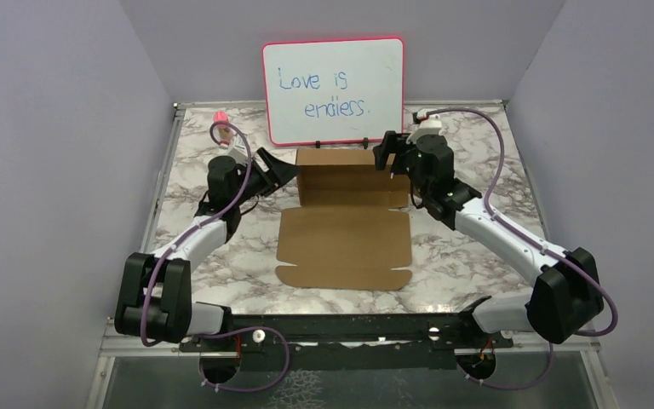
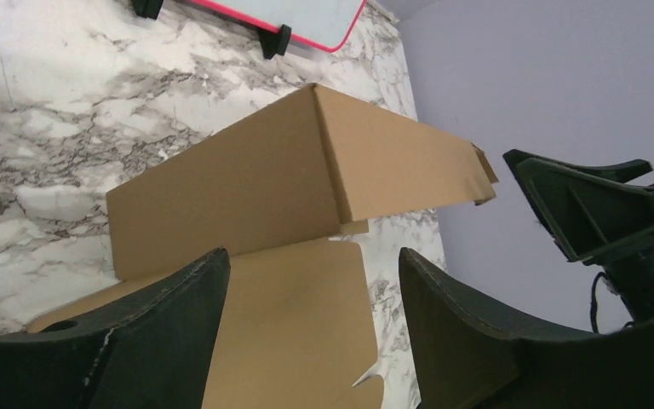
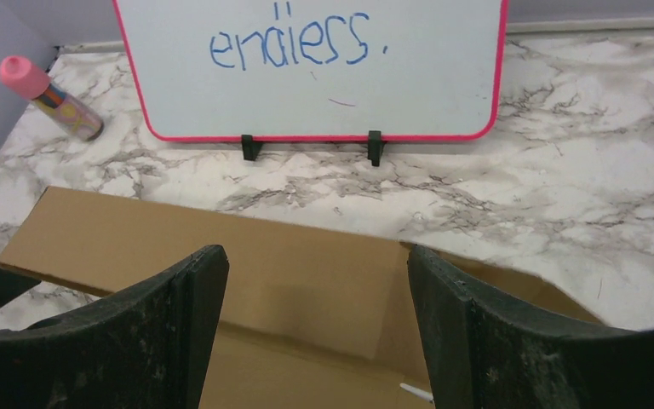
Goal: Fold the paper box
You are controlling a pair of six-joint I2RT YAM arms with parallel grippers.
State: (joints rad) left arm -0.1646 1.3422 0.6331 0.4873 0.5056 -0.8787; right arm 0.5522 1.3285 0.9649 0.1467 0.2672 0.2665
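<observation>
Ok, paper box (image 1: 345, 243) half-formed on the marble table (image 1: 477, 264). Its flat panel lies nearer than both pincers; the raised walls sit between them. Left gripper (image 1: 288, 170) spread, just beside the box's left wall, pinching nothing. Right gripper (image 1: 389, 153) spread too, at the right rear corner, contact unclear. Beyond both: whiteboard (image 1: 334, 89); pink-capped marker (image 1: 220, 118) behind the left gripper.

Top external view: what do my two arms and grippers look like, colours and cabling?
The left arm and right arm share white links, black joint housings and a purple cable looping alongside each. The left gripper and right gripper are black, with broad, curved fingers, scuffed on the faces.
</observation>
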